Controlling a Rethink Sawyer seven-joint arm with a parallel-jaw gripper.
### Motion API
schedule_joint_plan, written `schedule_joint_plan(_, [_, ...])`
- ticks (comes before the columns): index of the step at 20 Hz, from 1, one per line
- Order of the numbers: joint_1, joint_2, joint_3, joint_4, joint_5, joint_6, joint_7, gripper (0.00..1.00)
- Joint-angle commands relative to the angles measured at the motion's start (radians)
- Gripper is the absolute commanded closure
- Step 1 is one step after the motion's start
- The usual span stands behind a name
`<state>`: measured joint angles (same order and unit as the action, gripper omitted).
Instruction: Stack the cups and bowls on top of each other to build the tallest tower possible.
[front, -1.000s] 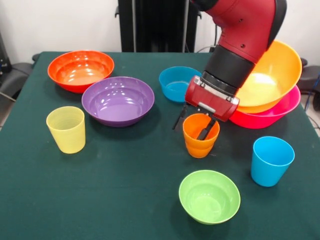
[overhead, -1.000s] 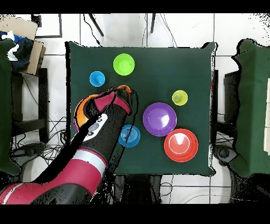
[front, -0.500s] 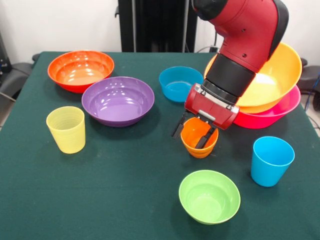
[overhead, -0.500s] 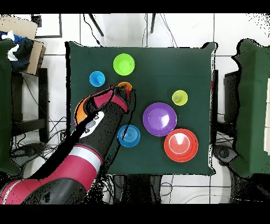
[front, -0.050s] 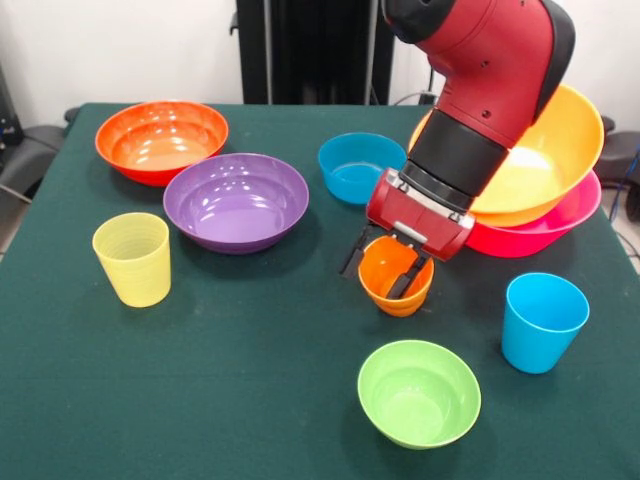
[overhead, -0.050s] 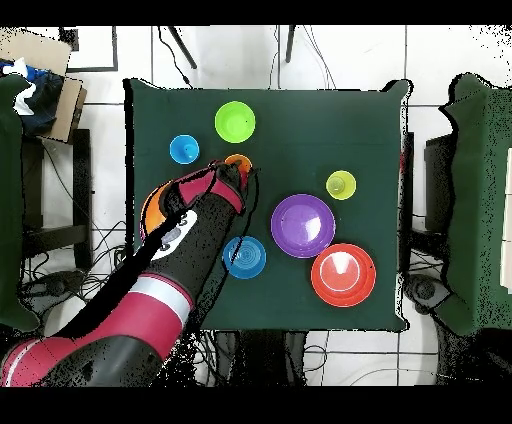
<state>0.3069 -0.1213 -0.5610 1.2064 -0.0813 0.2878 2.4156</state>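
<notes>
No cup is in hand right now: the gripper (front, -0.050s: 385, 272) is open at the orange cup's rim, one finger down inside the mouth and the other outside the wall on the side facing the purple bowl (front, -0.050s: 236, 201). The cup sits tilted, its mouth tipped toward that bowl, and from where I stand it looks to be resting on the green table (front, -0.050s: 250, 380).

To do this step well, I'd say the lift wants to go straight up and slowly, since a one-wall pinch on glossy plastic lets a cup swing or slip. It should be carried high enough to clear the rim of the large orange bowl (front, -0.050s: 545, 150), which sits nested in the hot pink bowl (front, -0.050s: 545, 232) near the table's corner, close behind the wrist. Levelling the cup before letting go would help it seat flat.

Around it, the lime green bowl (front, -0.050s: 419, 392) lies toward the front edge, the sky blue cup (front, -0.050s: 543, 321) off to one side of it, and the blue bowl (front, -0.050s: 358, 166) farther back. From overhead, the orange cup (overhead, -0.050s: 237, 162) peeks out just beyond the gripper's tip, near the table's middle, between the blue cup and the purple bowl.
</notes>
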Motion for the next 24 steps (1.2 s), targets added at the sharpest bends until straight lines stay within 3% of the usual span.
schedule_joint_plan(1, [0.018, 0.021, 0.074, -0.016, 0.040, -0.062, 0.142, 0.00])
schedule_joint_plan(11, [0.031, -0.068, 0.126, 0.081, 0.055, -0.016, 0.121, 0.00])
schedule_joint_plan(24, [0.032, -0.078, 0.134, 0.107, 0.056, -0.029, 0.119, 0.00])
